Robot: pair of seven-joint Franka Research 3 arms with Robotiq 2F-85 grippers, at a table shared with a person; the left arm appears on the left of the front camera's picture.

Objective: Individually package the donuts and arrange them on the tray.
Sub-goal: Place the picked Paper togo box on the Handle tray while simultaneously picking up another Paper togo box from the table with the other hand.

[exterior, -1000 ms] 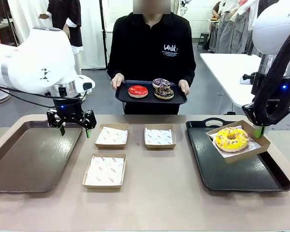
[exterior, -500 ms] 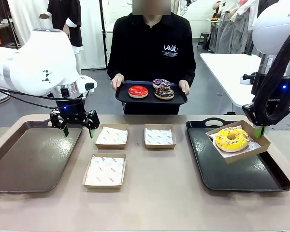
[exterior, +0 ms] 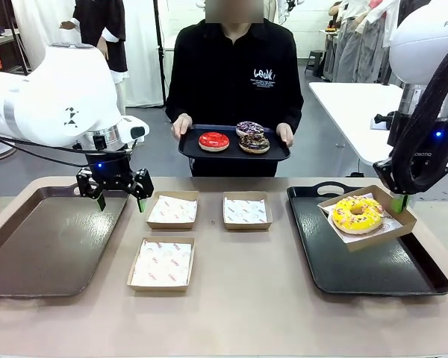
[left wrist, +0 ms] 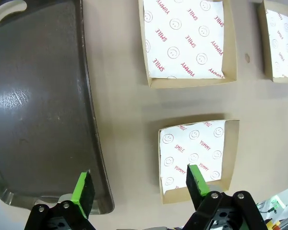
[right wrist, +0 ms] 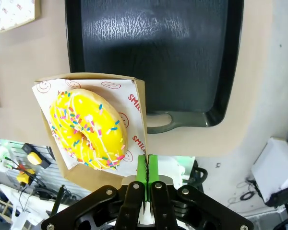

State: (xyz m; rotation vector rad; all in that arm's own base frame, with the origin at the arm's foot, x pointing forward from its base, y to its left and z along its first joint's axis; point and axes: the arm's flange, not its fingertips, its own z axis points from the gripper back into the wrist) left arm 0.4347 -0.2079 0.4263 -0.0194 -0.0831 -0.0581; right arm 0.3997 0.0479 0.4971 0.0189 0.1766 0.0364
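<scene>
A yellow sprinkled donut (exterior: 357,214) (right wrist: 89,126) lies in a paper-lined cardboard box (exterior: 398,212) (right wrist: 140,98). My right gripper (exterior: 399,200) (right wrist: 147,168) is shut on that box's edge and holds it tilted above the black right tray (exterior: 373,265) (right wrist: 153,52). The person holds a small dark tray (exterior: 231,151) carrying the red donut (exterior: 213,139), the purple donut (exterior: 249,127) and the chocolate donut (exterior: 253,143). My left gripper (exterior: 118,201) (left wrist: 139,184) hangs open over the table between the left tray (exterior: 45,242) (left wrist: 38,105) and an unfilled box (exterior: 172,210) (left wrist: 197,158).
Three unfilled paper-lined boxes sit mid-table: back left, back middle (exterior: 247,211) and front (exterior: 161,262) (left wrist: 187,40). A white table (exterior: 358,112) stands behind at right. Bare tabletop runs along the front edge.
My left gripper has shifted slightly right and away from me, toward the back-left box. The right gripper has kept the boxed yellow donut still.
</scene>
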